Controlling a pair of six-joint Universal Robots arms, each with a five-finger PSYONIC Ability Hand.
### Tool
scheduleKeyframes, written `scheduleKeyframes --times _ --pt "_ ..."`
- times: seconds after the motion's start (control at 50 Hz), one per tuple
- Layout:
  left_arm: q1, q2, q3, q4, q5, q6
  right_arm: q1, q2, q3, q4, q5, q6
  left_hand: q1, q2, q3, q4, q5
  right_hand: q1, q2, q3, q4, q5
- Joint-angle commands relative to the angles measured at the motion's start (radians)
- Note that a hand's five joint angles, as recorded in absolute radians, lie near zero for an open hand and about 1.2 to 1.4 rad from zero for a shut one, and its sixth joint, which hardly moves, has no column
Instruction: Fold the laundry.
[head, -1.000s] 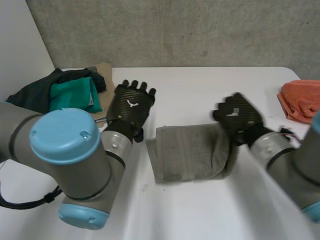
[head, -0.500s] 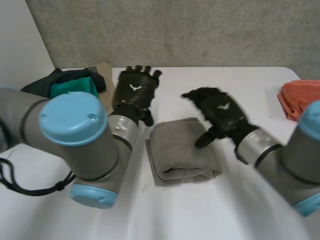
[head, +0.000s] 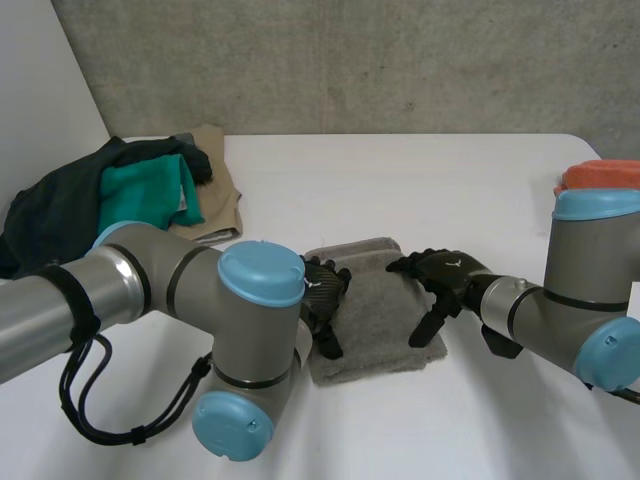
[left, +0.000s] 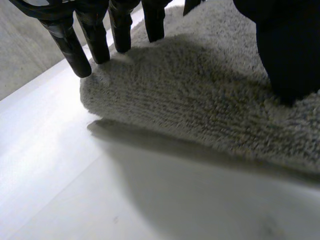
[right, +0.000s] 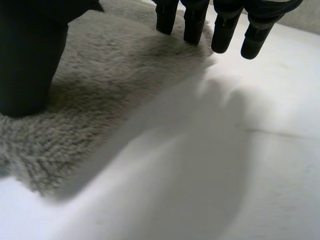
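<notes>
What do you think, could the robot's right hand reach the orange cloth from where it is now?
Probably yes. The right hand lies open on the grey towel, holding nothing, and the orange cloth sits at that arm's side of the table, with bare surface between.

Folded grey towel (head: 375, 300) — left hand (head: 322, 295) and right hand (head: 445, 272) at opposite edges (clothes heap (head: 110, 200) well apart).
</notes>
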Motion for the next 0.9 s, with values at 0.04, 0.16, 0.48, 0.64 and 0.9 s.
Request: scheduleKeyframes --times 0.04,0.16,0.48,0.64,0.9 --pt "0.004 0.066 -0.007 -0.018 0.005 0.050 0.036 -0.122 0.052 -0.039 0.082 -0.128 0.006 -0.010 -0.016 -0.007 -0.028 -0.055 -0.040 -0.041 -0.043 -0.044" --pt "0.014 0.234 -0.009 0.019 0.042 0.044 0.074 -0.255 0.216 -0.216 0.081 -0.155 0.000 -0.016 -0.022 -0.013 -0.034 -0.055 -0.040 -0.041 -0.043 -0.044" --pt "0.128 0.400 -0.021 -0.022 0.643 -0.042 0.196 -0.249 0.521 -0.537 0.075 -0.280 0.041 0.026 0.020 0.028 0.007 -0.055 -0.040 -0.041 -0.043 -0.044" --pt "0.137 0.391 -0.032 -0.025 0.651 -0.066 0.193 -0.173 0.474 -0.608 0.081 -0.341 0.041 0.026 0.020 0.028 0.007 0.005 0.019 0.019 0.017 0.016" --pt "0.139 0.392 -0.033 -0.025 0.649 -0.066 0.193 -0.096 0.386 -0.654 0.078 -0.339 0.038 0.023 0.017 0.025 0.004 0.546 0.560 0.559 0.557 0.557"
